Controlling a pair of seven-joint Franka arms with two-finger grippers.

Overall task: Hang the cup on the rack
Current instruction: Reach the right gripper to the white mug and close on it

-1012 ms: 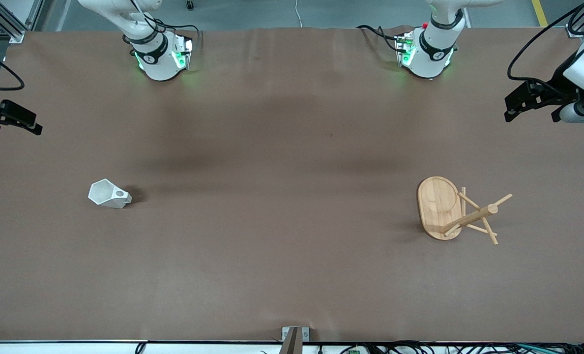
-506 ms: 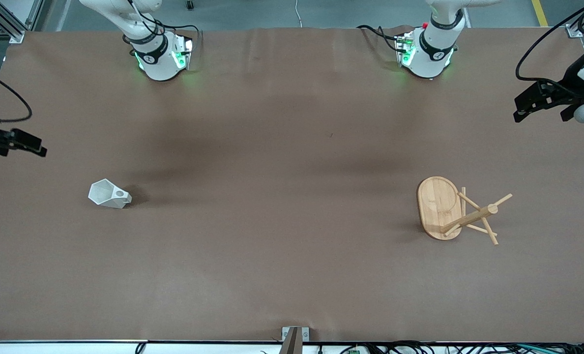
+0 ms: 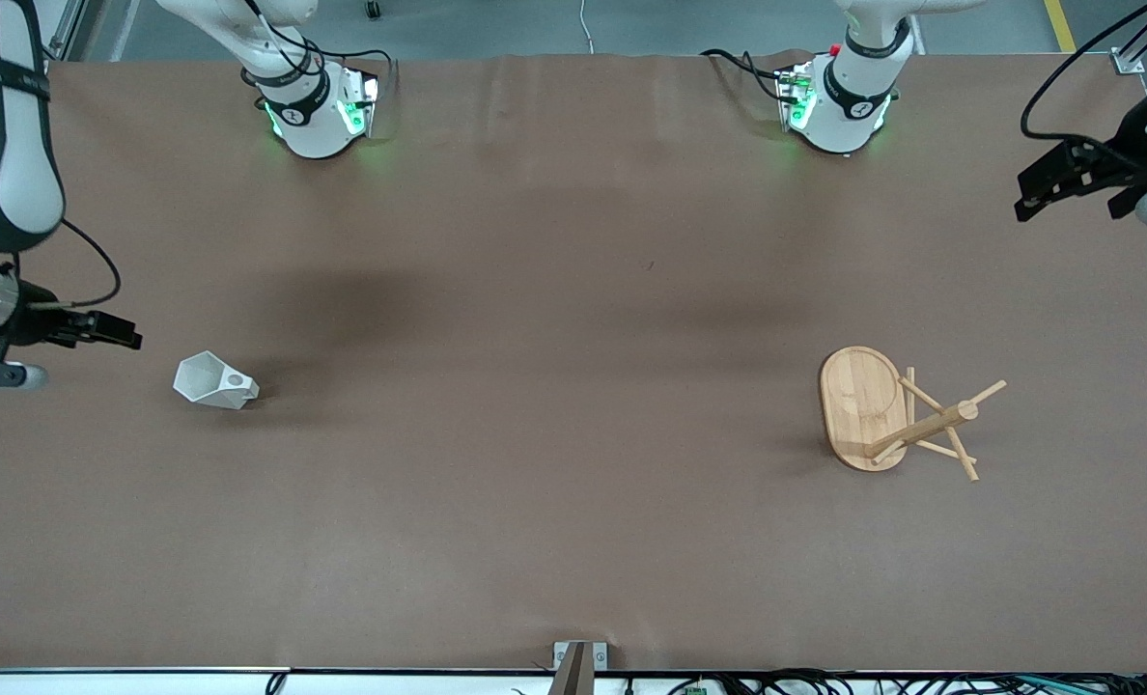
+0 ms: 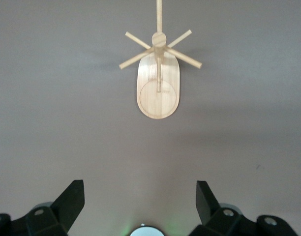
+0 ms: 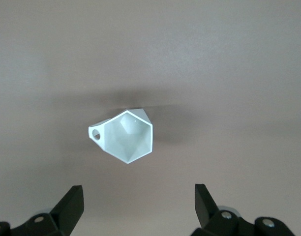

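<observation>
Two empty grippers, right gripper beside the upright cup near the desk's right-arm edge and left gripper waiting near the rack, show wide jaws; faceted walls could slip when pinched.

I'm working in a robotics lab or test cell, not anyone's home. My two arm bases are bolted straight onto a wide table covered in a plain brown mat (creased along the edge by the bases), each base glowing with green status lights. Aluminium framing stands at one corner, black cables trail along the table's near edge, and the floor past the bases is grey concrete with a yellow safety line painted on it.
</observation>
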